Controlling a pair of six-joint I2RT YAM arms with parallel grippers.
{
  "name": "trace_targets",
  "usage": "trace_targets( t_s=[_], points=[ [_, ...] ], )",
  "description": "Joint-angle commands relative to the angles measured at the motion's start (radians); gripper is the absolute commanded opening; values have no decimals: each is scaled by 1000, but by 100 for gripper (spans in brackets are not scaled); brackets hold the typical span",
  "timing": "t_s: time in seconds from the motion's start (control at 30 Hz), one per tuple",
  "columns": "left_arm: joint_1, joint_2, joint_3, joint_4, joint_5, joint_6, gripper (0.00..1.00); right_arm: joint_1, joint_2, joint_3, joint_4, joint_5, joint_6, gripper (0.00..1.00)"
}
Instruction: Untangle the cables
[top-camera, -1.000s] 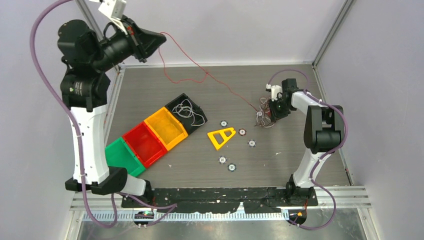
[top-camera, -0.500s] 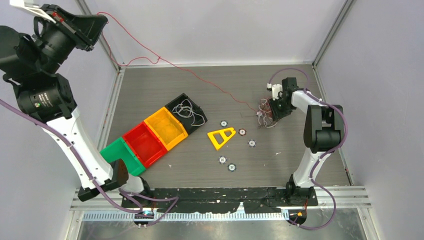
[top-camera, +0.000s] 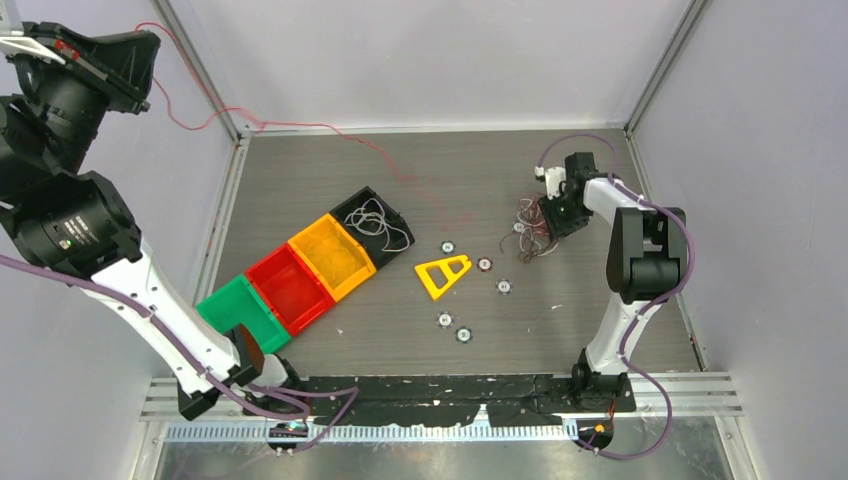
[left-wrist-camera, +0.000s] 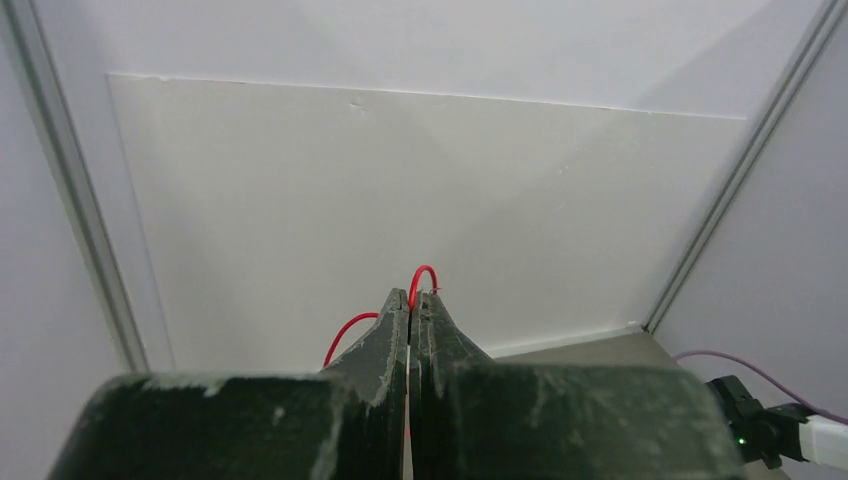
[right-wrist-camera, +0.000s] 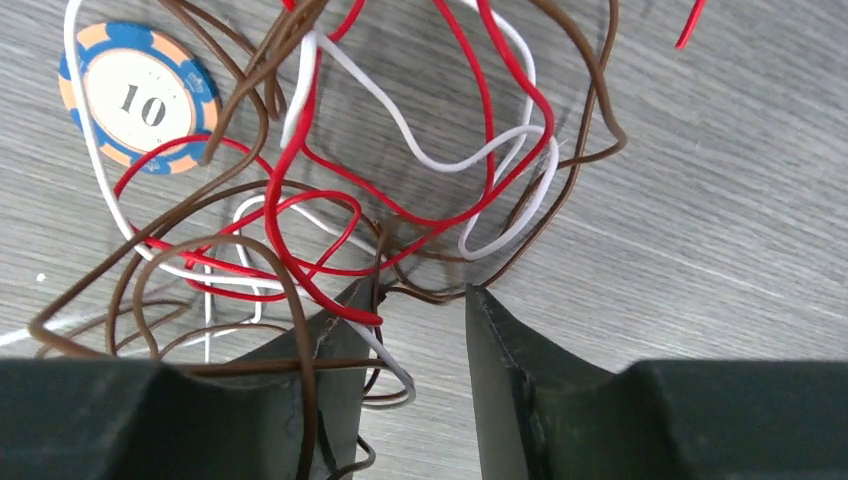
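Observation:
The cables lie as a loose tangle (top-camera: 528, 226) of red, white and brown wires on the table at the right. My right gripper (top-camera: 549, 214) sits at the tangle's edge. In the right wrist view its jaws (right-wrist-camera: 420, 305) stand open, nothing is pinched between them, and brown, red and white loops (right-wrist-camera: 330, 200) drape over the left finger (right-wrist-camera: 335, 345). My left gripper (top-camera: 138, 52) is raised high at the far left, shut on one long red cable (top-camera: 300, 125) that trails across the back of the table. In the left wrist view a red loop (left-wrist-camera: 424, 270) pokes out above the closed gripper (left-wrist-camera: 410, 297).
A row of bins runs diagonally at centre left: black (top-camera: 352, 207) holding a white wire, yellow (top-camera: 332, 258), red (top-camera: 290, 288), green (top-camera: 243, 310). A yellow triangle (top-camera: 443, 273) and several poker chips (top-camera: 485, 264) lie mid-table; one chip (right-wrist-camera: 140, 95) lies under the tangle. Walls enclose the table.
My left arm has swung up and far left, drawing the red cable out of the tangle. My right gripper's jaws have opened and the tangle has spread looser.

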Motion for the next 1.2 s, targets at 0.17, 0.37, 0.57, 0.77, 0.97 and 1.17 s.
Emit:
trace_targets(
  t_s=[0.17,0.37,0.57,0.77,0.97,1.17],
  points=[
    [-131,-208,-378,179,117,-18,0,11,-229,78,-150,-431,-73,83],
    [-125,-179,-272,109,26,26,0,168,-339,159,-161,-514,13,91],
    [16,-220,-285,107,31,47,0,204,-351,151,-156,-531,35,94],
    [80,-234,-275,143,30,50,0,204,-373,128,-168,-512,14,97],
    [117,-213,-213,159,4,49,0,205,-387,113,-175,-491,5,97],
    [132,-262,-333,73,58,116,0,204,-379,112,-173,-489,11,97]
  ],
)
